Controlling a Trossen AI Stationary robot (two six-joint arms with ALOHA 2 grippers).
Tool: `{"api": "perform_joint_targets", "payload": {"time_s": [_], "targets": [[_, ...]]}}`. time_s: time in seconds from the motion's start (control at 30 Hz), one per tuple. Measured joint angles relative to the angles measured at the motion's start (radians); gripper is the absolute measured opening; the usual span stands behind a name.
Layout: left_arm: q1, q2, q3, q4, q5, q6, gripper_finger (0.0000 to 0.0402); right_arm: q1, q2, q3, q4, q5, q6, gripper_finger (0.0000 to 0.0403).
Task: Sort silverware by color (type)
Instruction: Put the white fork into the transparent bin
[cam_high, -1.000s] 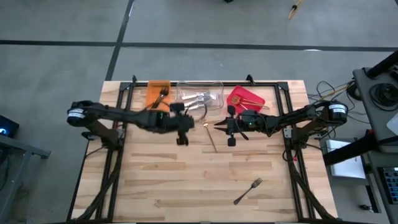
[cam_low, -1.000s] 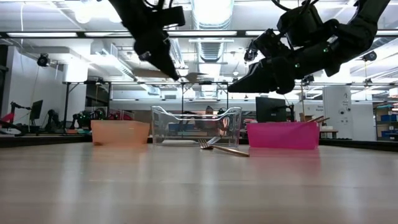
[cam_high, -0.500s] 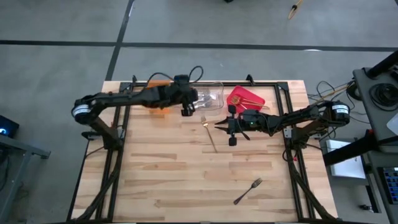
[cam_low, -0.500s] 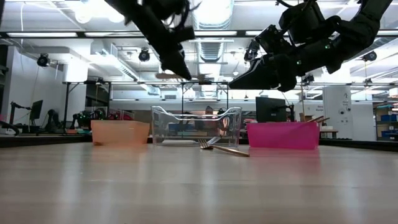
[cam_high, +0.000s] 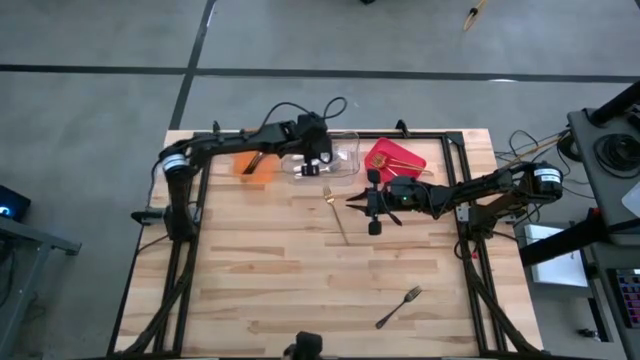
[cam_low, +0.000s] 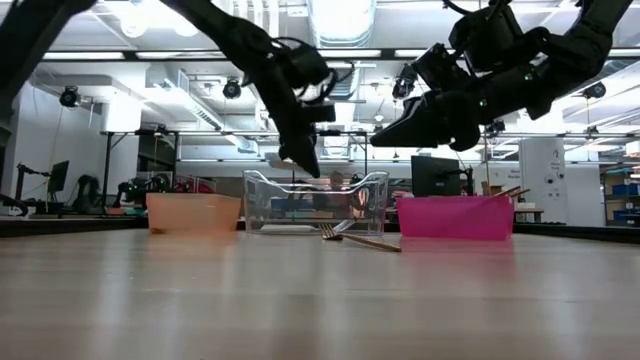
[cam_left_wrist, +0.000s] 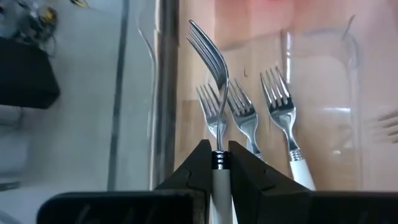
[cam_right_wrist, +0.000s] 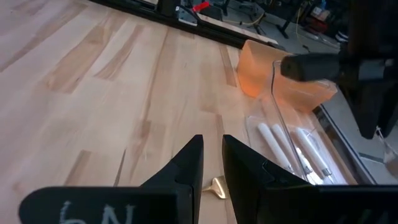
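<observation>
Two arms are over the wooden table (cam_high: 300, 290). Left gripper (cam_high: 322, 165) is above the clear bin (cam_high: 345, 152), its fingers (cam_left_wrist: 198, 163) pinching the white handle of a silver fork (cam_left_wrist: 214, 93), tines pointing away from the wrist. Three more white-handled forks (cam_left_wrist: 283, 118) lie in that bin beneath it. Right gripper (cam_high: 352, 203) hovers above the table beside the red bin (cam_high: 412, 160); its fingers (cam_right_wrist: 190, 163) stand nearly pressed together with a narrow gap and nothing between them. One gold utensil (cam_high: 336, 215) lies on the table just beneath and in front of the right gripper. One dark fork (cam_high: 400, 305) lies well apart, toward the near right part of the table. Gold pieces (cam_high: 388, 157) rest in the red bin, and a dark utensil (cam_high: 260, 152) lies in the orange bin (cam_high: 246, 167).
</observation>
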Motion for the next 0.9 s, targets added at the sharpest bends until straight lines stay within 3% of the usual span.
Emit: {"api": "perform_joint_targets", "payload": {"time_s": [0.27,0.9], "targets": [[0.015,0.099,0.104,-0.065,0.026,0.028,0.0017,0.000,0.000,-0.004,-0.005,0.000,0.039,0.0052],[0.078,0.126,0.104,-0.083,0.074,0.051,0.0037,0.002,0.000,-0.005,-0.026,0.000,0.068,0.0052]]}}
